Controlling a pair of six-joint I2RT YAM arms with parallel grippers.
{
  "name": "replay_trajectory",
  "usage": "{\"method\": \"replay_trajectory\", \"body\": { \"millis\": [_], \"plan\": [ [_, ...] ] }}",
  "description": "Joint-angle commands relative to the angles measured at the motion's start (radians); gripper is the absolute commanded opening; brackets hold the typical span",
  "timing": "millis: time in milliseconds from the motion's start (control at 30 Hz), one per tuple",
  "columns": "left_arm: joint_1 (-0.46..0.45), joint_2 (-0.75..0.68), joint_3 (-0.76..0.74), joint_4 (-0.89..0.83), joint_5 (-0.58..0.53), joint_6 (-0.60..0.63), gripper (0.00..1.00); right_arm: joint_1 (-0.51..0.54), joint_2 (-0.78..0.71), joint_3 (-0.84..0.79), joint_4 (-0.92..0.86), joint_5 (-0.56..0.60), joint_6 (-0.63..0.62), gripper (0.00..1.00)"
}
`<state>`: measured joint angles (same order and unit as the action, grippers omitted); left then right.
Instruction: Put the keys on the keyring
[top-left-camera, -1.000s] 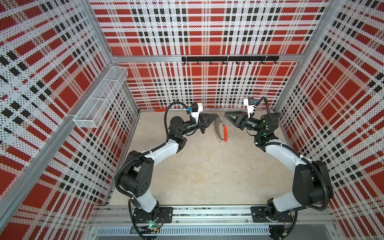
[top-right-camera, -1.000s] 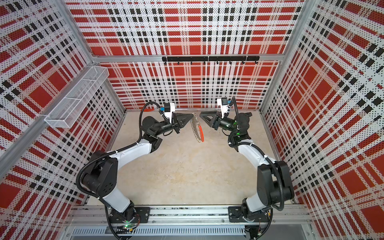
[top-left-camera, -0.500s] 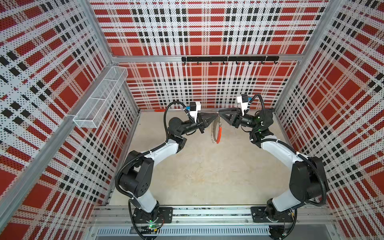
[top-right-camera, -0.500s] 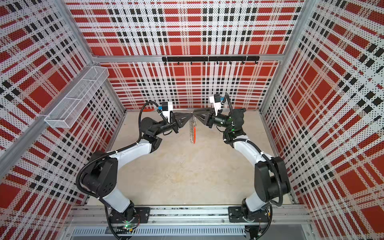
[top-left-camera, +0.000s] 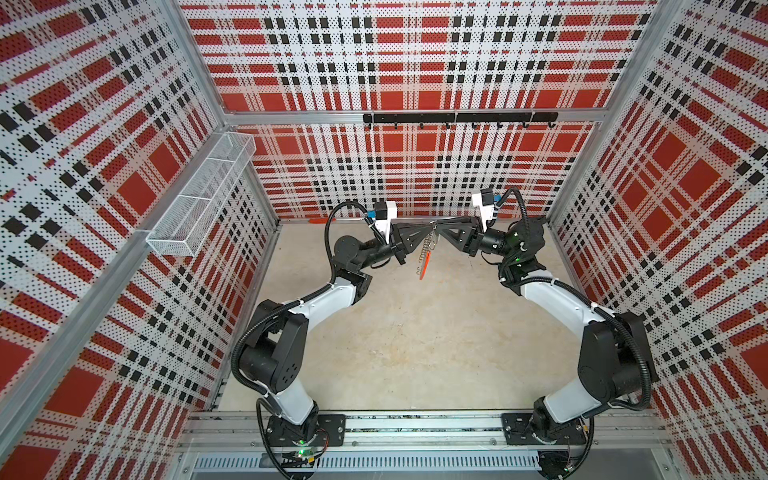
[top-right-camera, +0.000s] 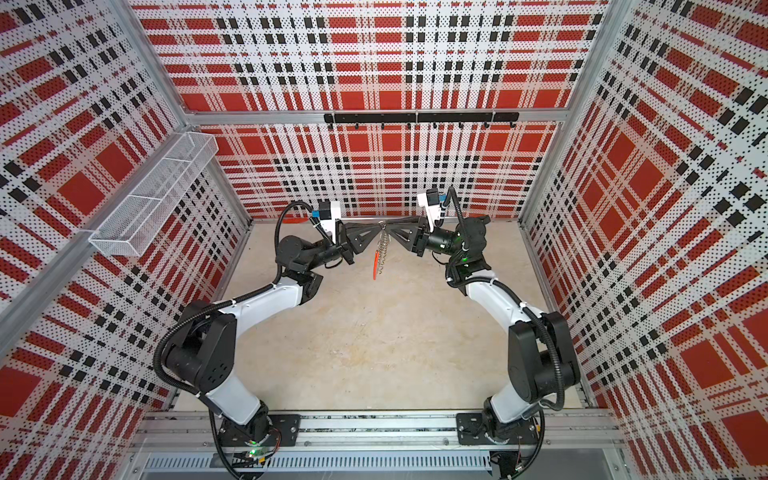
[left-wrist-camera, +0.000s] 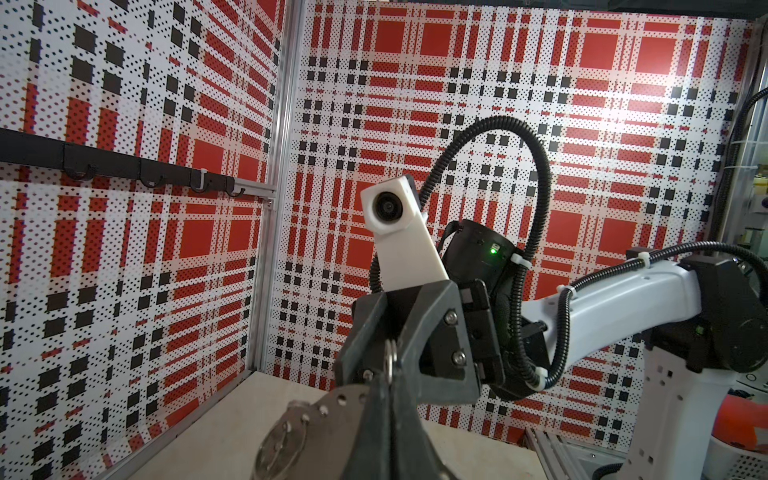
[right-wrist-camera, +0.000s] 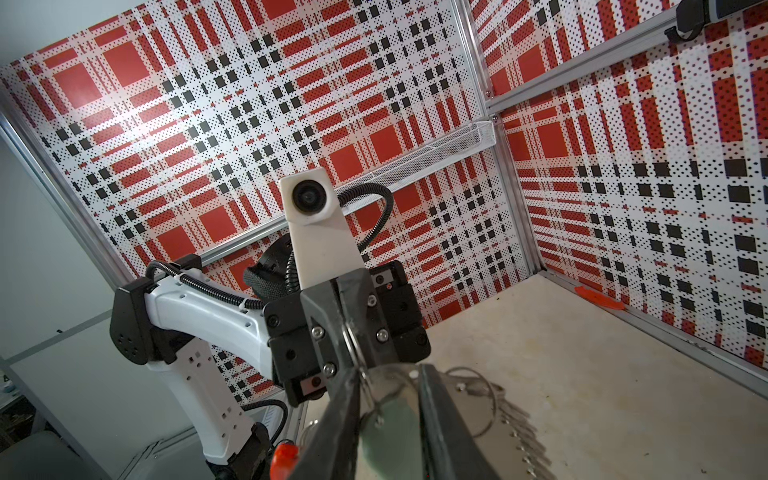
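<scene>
Top views high overhead, looking down, wrist views close, left facing right camera (left-wrist-camera: 388, 205), right facing left camera (right-wrist-camera: 309, 197)

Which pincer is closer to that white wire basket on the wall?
Left. The left pincer sits on the side of the wire basket; the right pincer faces it from the far side, tips almost meeting.

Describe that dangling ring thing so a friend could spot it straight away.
Over the beige table, near the back wall, the left end effector and right end effector face tip to tip. Below that point hangs the keyring: edge-on, fringed with silver wire clips, orange-red at the bottom, unlike the all-black fingers beside it.
</scene>
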<state>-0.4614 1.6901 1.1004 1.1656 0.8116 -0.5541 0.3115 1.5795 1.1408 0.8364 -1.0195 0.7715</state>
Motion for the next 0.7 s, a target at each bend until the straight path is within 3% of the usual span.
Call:
{"method": "replay_trajectory", "body": {
  "millis": [0, 233, 467, 667],
  "plan": [
    [0.001, 0.005, 0.018, 0.062, 0.015, -0.012, 0.0, 0.008, 0.018, 0.025, 0.026, -0.016, -0.002, 0.27],
    [-0.001, 0.009, 0.02, 0.062, 0.019, -0.016, 0.0, 0.018, 0.029, 0.036, 0.038, -0.021, 0.005, 0.24],
    [-0.003, 0.018, 0.016, 0.057, 0.026, -0.02, 0.0, 0.017, 0.02, 0.033, 0.037, -0.022, -0.004, 0.01],
    [0.001, 0.034, 0.026, 0.029, 0.036, -0.013, 0.0, 0.018, -0.014, 0.032, -0.093, -0.009, -0.114, 0.0]
  ]
}}
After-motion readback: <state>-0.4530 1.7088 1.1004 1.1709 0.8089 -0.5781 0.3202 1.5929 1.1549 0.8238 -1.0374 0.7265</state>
